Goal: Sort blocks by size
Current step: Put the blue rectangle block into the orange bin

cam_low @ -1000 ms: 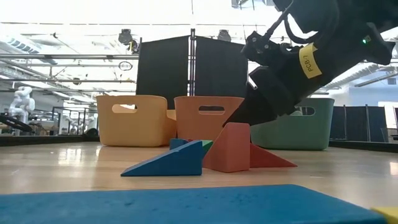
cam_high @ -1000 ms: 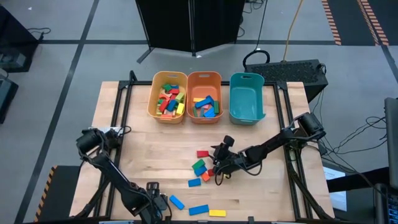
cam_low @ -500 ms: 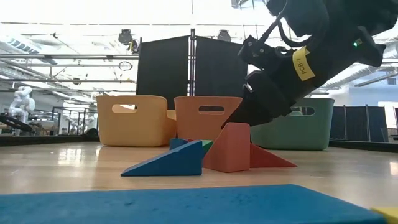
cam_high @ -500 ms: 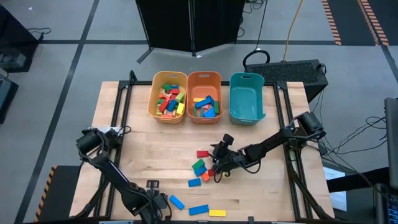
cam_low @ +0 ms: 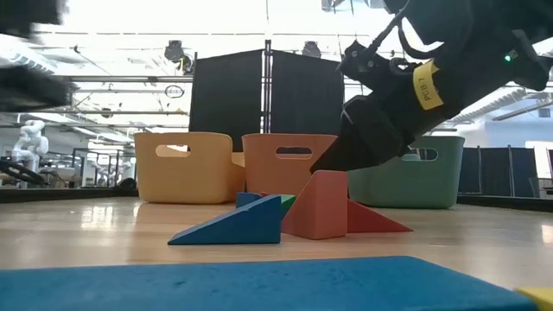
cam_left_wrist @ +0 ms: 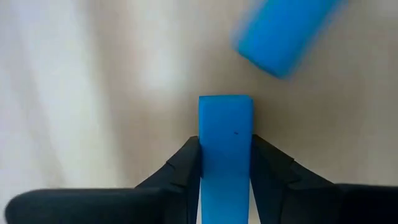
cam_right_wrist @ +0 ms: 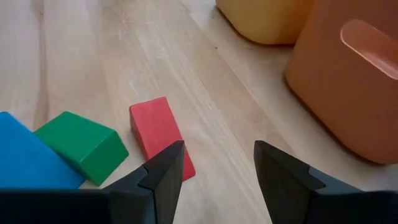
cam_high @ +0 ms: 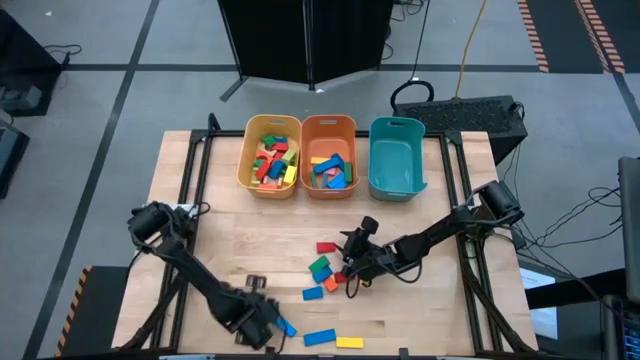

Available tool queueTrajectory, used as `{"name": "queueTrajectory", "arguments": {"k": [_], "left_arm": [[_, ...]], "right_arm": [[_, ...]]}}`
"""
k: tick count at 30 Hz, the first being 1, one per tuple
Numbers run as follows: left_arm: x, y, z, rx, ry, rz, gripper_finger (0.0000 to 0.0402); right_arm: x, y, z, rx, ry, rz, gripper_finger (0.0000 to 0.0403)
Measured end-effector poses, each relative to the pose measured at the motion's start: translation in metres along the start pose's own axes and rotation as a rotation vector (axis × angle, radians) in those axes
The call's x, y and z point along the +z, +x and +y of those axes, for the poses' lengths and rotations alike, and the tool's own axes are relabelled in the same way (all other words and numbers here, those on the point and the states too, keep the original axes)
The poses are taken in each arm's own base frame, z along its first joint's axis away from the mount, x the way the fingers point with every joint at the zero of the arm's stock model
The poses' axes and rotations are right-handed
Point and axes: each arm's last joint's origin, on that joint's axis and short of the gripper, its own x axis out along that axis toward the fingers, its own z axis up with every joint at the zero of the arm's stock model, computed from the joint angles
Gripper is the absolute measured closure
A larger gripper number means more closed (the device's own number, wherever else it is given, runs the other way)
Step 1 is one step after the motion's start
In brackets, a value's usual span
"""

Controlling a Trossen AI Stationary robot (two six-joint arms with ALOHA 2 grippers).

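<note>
A small blue bar (cam_high: 285, 326) near the table's front edge sits between the fingers of my left gripper (cam_high: 268, 324), which is shut on it. Another blue block (cam_left_wrist: 283, 34) lies just beyond it. My right gripper (cam_high: 350, 276) stands open over a cluster of blocks at the table's middle: a red one (cam_right_wrist: 158, 134), a green one (cam_right_wrist: 81, 144) and a blue one (cam_right_wrist: 25, 158) lie on the wood before its fingers, untouched. Further blocks fill the yellow bin (cam_high: 250, 150) and the orange bin (cam_high: 306, 150). My left gripper pinches the blue bar's two long sides (cam_left_wrist: 225, 134) between its two fingers, which lie along the bar. The bar's free end (cam_left_wrist: 225, 102) sticks out past the fingertips. Whether the bar is off the table I cannot tell.
A teal bin (cam_high: 396, 160) stands to the right of the orange bin at the back. A blue block (cam_high: 320, 337) and a yellow block (cam_high: 350, 342) lie at the front edge, another blue one (cam_high: 313, 293) nearer the cluster. Bare wood lies at the left and right.
My left gripper has gone toward the table's back edge, onto the blue bar, and has taken hold of it. The other blue block shows at the same spot as before.
</note>
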Motion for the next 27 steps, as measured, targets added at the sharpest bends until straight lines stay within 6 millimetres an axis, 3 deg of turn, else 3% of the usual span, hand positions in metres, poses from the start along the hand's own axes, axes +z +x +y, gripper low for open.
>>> {"name": "queueTrajectory", "arguments": {"k": [12,27], "left_arm": [[0.021,-0.018,0.051,0.082,0.043,-0.004,0.0299],[0.048,-0.018,0.118,0.105,0.156,0.006,0.0298]], "right_arm": [[-0.001,0.0,0.0,-0.003,-0.001,0.003,0.0222],[-0.004,-0.003,0.001,-0.004,0.004,0.025,0.0222]]}}
